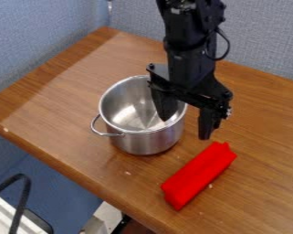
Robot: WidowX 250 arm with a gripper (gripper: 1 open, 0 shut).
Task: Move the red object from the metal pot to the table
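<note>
Camera view, looking down at an angle from the front: my claw (192,113) hangs from a black arm with its fingers pointing straight down and spread wide, gripping nothing. One finger (163,102) dips toward the far right part of the metal pot (141,116); the other finger (214,117) hangs outside the pot, above the table (63,87). I cannot tell from this angle whether either fingertip touches the pot's rim.

The pot is round and shiny, with a small loop handle on its left side, and from what I can see of its inside it looks empty, though the arm hides part of it.

The red object (199,175) lies flat on the brown wood-grain table, just beside the pot on its lower right, one end near the claw and the other pointing toward the table's front edge. It is out of the pot, so I judge the move essentially done.

As for handling, I judge the block rigid and fairly light, with flat, straight sides and no obvious gloss, so it should not slip easily or break. If I had to lift it again, I would close the fingers across its narrow width near the middle of its length, so it hangs level instead of tipping.
</note>
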